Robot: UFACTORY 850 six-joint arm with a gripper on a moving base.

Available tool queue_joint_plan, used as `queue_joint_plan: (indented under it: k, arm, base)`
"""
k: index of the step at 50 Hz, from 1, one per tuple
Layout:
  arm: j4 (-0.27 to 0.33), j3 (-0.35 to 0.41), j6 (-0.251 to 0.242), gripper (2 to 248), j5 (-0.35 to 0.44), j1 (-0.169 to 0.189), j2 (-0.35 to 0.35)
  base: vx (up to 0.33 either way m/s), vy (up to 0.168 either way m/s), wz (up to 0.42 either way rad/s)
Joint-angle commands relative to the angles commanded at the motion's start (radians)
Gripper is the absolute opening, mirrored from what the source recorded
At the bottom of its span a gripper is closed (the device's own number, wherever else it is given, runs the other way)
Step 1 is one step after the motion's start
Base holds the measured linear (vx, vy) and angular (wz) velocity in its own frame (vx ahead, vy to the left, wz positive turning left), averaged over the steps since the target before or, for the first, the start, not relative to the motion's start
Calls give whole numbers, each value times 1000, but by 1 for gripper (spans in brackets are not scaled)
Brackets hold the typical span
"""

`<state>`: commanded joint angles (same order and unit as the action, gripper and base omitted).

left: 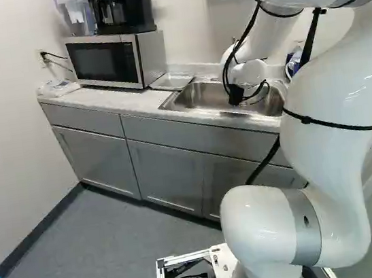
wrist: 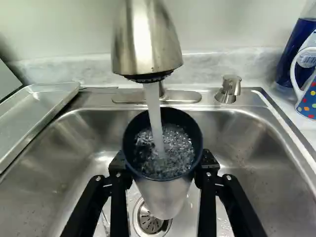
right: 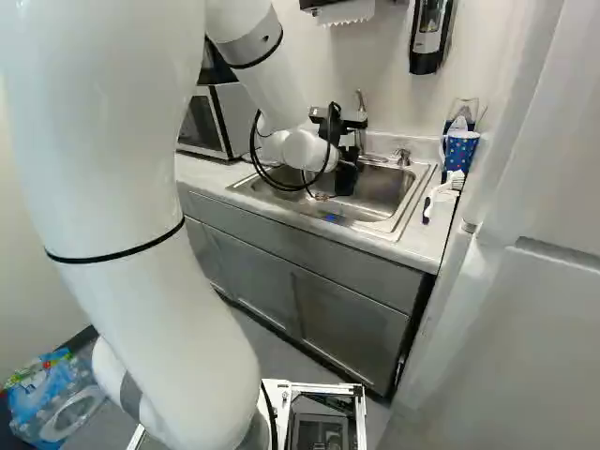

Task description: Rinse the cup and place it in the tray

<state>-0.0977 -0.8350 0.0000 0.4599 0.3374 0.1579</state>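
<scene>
Wrist view shows the pincer (right: 346, 175) gripping the cup (wrist: 160, 195) under the running faucet (wrist: 145, 44), above the sink (wrist: 256, 148), with open room on either side. The tray (wrist: 42, 108) seems to overlap the sink's edge.

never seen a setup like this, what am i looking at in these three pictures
The machine is one white robot arm on a moving base. Two pictures look past it from the base, one from its left, one from its right. The third is from the wrist, looking along the black gripper. That gripper holds a cup over the sink, and water from the tap pours into it. On the counter, a tray lies between the sink and the microwave.
</scene>
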Motion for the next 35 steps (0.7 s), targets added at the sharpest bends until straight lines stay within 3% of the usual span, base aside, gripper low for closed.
queue_joint_plan:
  k: [35]
  arm:
    - [0, 3, 0, 126, 0, -9, -2]
  base:
    - [0, 0, 0]
